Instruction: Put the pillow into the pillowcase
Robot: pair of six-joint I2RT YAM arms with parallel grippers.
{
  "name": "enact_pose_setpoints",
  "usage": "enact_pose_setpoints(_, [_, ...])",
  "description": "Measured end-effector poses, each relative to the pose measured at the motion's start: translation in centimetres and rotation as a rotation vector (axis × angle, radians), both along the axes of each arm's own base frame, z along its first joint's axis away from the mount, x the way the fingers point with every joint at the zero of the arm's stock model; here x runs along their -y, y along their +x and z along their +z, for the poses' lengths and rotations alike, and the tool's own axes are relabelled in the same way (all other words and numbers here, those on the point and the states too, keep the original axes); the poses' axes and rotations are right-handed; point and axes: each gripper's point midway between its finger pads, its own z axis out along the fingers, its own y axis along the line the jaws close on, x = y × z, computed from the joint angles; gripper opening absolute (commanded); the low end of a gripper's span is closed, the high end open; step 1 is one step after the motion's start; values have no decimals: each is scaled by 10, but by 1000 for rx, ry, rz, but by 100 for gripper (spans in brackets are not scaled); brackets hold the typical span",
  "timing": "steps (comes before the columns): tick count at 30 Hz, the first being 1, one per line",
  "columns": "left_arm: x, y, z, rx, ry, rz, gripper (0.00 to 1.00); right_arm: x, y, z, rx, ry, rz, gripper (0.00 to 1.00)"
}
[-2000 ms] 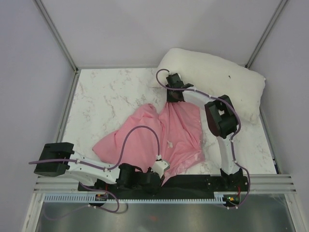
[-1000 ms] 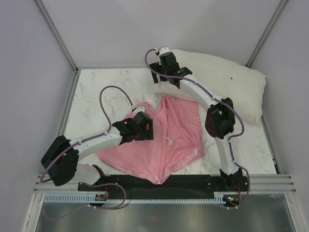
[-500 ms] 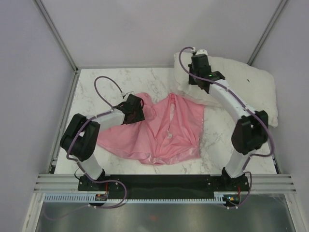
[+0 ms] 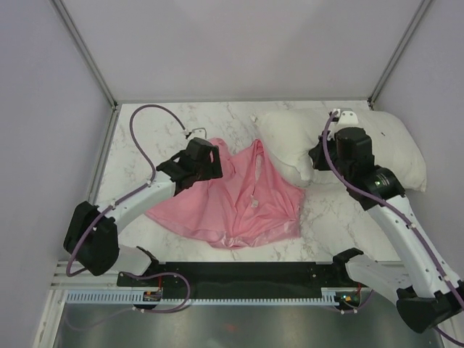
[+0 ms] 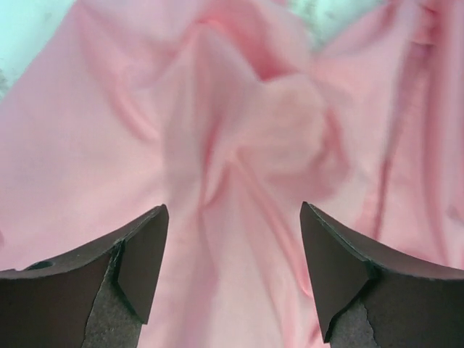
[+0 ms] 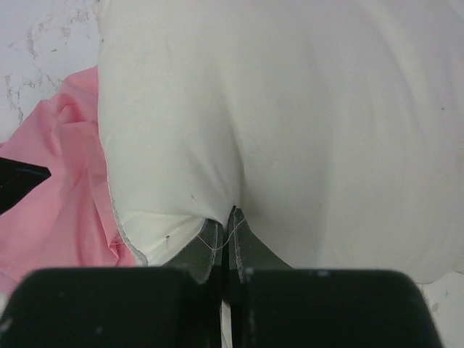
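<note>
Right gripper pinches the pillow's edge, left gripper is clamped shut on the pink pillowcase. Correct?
No. The left gripper is open, its jaws spread apart over the pillowcase, gripping nothing; the left wrist view shows it. The right gripper does pinch the pillow at its edge.

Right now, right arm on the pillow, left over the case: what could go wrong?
1. The right gripper is shut on just a thin fold at the edge of the pillow; a pull may slip it free.
2. The pillowcase lies crumpled with no mouth showing; the open left gripper, over a bunched fold, may pinch both layers shut.
</note>
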Motion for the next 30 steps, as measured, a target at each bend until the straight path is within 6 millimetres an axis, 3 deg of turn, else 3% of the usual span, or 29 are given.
enact_pose_setpoints(4, [43, -17, 31, 33, -36, -135, 82, 12, -25, 13, 26, 8, -13, 1])
enact_pose_setpoints(6, [63, -19, 35, 28, -53, -185, 82, 16, -30, 15, 28, 10, -28, 0])
enact_pose_setpoints(9, [88, -16, 19, -28, -61, -239, 82, 20, -32, 12, 12, 9, -51, 0])
enact_pose_setpoints(12, [101, -7, -21, -114, -20, -250, 82, 22, -34, 11, 9, 11, -62, 0])
enact_pose_setpoints(13, [103, -4, -35, -142, 0, -250, 65, 23, -34, 12, 11, 11, -66, 0])
enact_pose_setpoints(15, [103, -2, -58, -187, 39, -247, 47, 24, -36, 14, 18, 12, -70, 0])
enact_pose_setpoints(16, [102, 0, -68, -202, 60, -243, 29, 24, -36, 14, 20, 12, -70, 0])
enact_pose_setpoints(19, [93, 0, -81, -234, 102, -236, 3, 21, -39, 12, 8, 11, -47, 0])
enact_pose_setpoints(23, [82, 9, -67, -213, 76, -212, 2, 10, -49, 3, -41, 21, 39, 0])
enact_pose_setpoints(26, [66, 21, -42, -186, 3, -185, 2, 1, -64, -2, -74, 41, 113, 2])
enact_pose_setpoints(28, [54, 29, -25, -161, -41, -164, 2, 1, -77, -3, -85, 44, 145, 13])
enact_pose_setpoints(29, [48, 33, -16, -146, -63, -153, 2, 1, -82, -3, -83, 46, 159, 44])
enact_pose_setpoints(30, [42, 36, -9, -132, -78, -144, 2, 0, -86, -4, -85, 47, 174, 58])
